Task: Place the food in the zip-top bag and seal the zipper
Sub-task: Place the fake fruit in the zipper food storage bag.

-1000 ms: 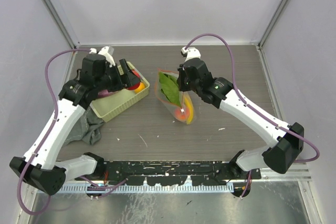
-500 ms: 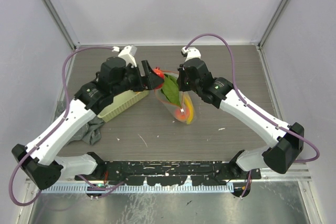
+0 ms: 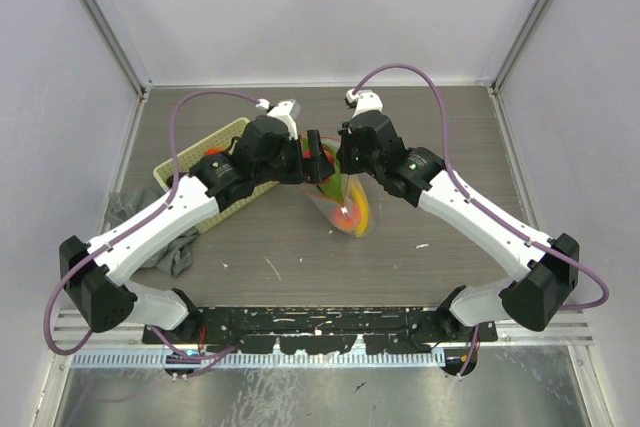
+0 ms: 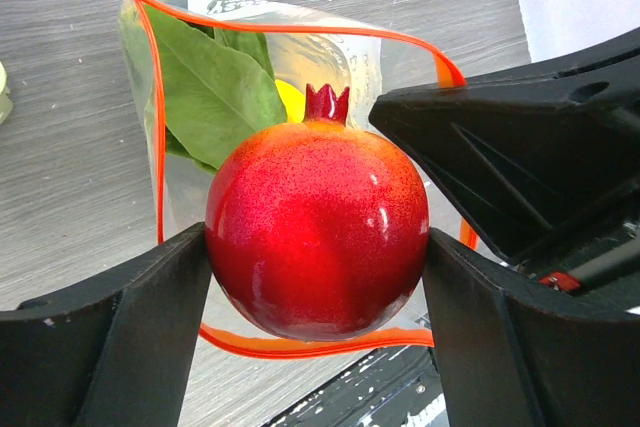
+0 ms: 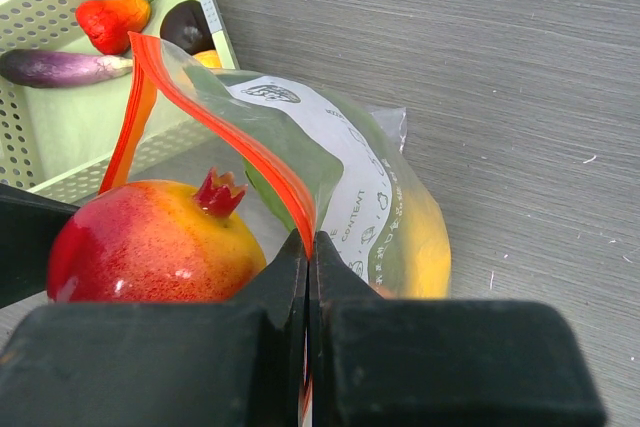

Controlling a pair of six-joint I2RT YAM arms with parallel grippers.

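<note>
A red pomegranate (image 4: 315, 232), one piece of the food, is clamped between the fingers of my left gripper (image 4: 315, 252). It hangs right over the open mouth of the zip-top bag (image 3: 347, 209). The bag's red-orange zipper (image 4: 159, 147) loops around below it. Inside the bag lie a green leaf (image 4: 215, 87) and a yellow piece (image 5: 425, 237). My right gripper (image 5: 310, 242) is shut on the zipper (image 5: 230, 122) edge and holds the mouth up. In the top view the left gripper (image 3: 308, 155) and the right gripper (image 3: 342, 161) meet over the bag.
The yellow-green mesh basket (image 5: 70, 117) stands left of the bag with a red piece (image 5: 112, 19), a purple eggplant (image 5: 60, 67) and a dark brown piece (image 5: 185, 25) in it. A grey cloth (image 3: 165, 247) lies by the left arm.
My left arm has swung from the basket rightward to the bag's mouth, carrying the pomegranate. The right gripper and the bag have stayed put.
</note>
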